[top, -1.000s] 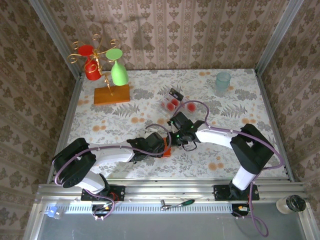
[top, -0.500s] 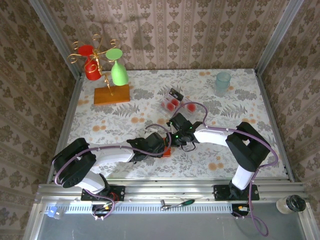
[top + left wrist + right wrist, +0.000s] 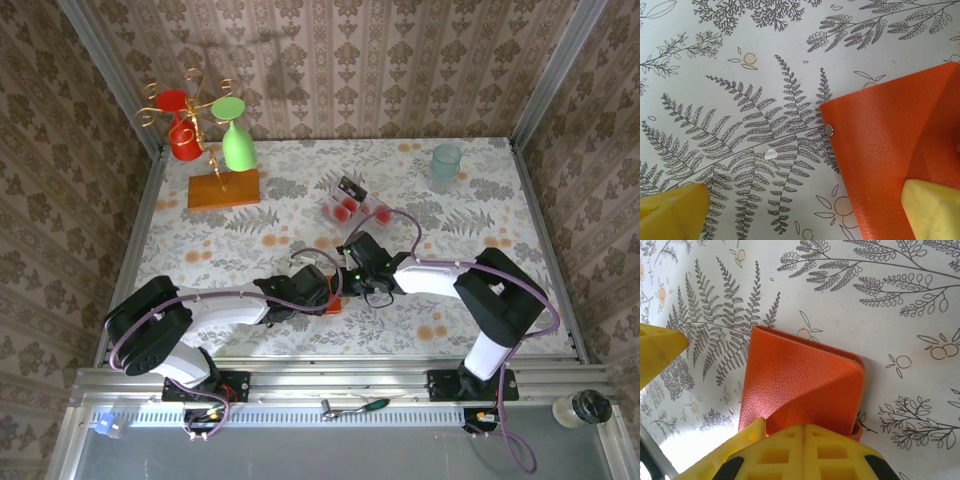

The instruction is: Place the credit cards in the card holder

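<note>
The orange-red card holder (image 3: 800, 385) lies on the fern-patterned table near the front middle, mostly covered by both grippers (image 3: 334, 303). My right gripper (image 3: 805, 440) is shut on one flap and holds it bent up off the rest. My left gripper (image 3: 800, 215) is open. One of its yellow fingers (image 3: 932, 210) rests on the holder (image 3: 890, 145) and the other (image 3: 670, 210) is over bare table. A clear plastic container with red round things and a black piece on it stands further back, apart from both grippers.
An orange wooden base (image 3: 223, 190) with a wire stand carrying a red and a green glass stands at the back left. A pale green cup (image 3: 446, 160) sits at the back right. Patterned walls close in three sides of the table.
The right arm has edged slightly toward the near side over the card holder. The left arm and the plastic container have not moved.
</note>
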`<state>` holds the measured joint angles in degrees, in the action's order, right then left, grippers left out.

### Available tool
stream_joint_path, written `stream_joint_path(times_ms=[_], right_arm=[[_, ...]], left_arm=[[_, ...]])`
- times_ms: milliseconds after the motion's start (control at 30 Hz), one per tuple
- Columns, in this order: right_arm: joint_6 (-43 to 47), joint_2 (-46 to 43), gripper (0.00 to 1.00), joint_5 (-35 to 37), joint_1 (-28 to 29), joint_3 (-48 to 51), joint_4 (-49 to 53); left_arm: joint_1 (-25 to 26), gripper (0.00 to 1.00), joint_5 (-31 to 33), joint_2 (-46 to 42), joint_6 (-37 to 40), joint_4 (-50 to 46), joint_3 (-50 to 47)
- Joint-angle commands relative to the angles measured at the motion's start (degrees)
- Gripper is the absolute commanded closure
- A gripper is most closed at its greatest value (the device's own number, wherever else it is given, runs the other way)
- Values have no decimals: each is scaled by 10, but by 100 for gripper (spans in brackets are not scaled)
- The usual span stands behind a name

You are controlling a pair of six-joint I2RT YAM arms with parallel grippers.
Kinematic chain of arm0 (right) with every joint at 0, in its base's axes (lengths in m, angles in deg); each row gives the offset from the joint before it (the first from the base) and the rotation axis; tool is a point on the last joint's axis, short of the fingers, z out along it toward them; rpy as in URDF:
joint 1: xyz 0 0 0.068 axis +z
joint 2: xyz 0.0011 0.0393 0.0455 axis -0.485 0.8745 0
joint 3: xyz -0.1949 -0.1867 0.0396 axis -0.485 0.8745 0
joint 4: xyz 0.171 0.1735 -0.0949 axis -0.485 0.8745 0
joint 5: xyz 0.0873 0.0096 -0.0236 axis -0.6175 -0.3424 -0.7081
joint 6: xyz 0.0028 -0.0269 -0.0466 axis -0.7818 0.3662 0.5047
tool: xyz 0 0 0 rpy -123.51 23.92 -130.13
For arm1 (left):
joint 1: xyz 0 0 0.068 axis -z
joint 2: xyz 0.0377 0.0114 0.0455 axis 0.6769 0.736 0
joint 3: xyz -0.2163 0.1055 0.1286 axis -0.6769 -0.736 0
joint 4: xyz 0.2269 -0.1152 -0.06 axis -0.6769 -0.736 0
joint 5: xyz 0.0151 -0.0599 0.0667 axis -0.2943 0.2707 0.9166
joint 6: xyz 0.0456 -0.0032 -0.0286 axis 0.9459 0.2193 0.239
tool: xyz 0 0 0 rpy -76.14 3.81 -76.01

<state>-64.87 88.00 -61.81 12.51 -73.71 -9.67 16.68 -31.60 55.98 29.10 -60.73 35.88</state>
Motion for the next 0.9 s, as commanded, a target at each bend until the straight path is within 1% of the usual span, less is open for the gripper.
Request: stream_joint_path(times_ms=[0, 133, 333, 633, 867], right_arm=[[-5, -1, 100, 12, 10, 36, 42], [-5, -10, 100, 19, 10, 47, 36], [-4, 6, 100, 16, 13, 42, 34], [-1, 22, 100, 36, 41, 39, 44], [-15, 26, 100, 45, 44, 54, 34]], left_arm=[[4, 0, 0, 14, -1, -20, -13], [4, 0, -1, 14, -1, -22, -12], [4, 0, -2, 16, -2, -19, -14], [4, 0, -3, 17, -5, -14, -17], [5, 0, -5, 18, -6, -12, -20]])
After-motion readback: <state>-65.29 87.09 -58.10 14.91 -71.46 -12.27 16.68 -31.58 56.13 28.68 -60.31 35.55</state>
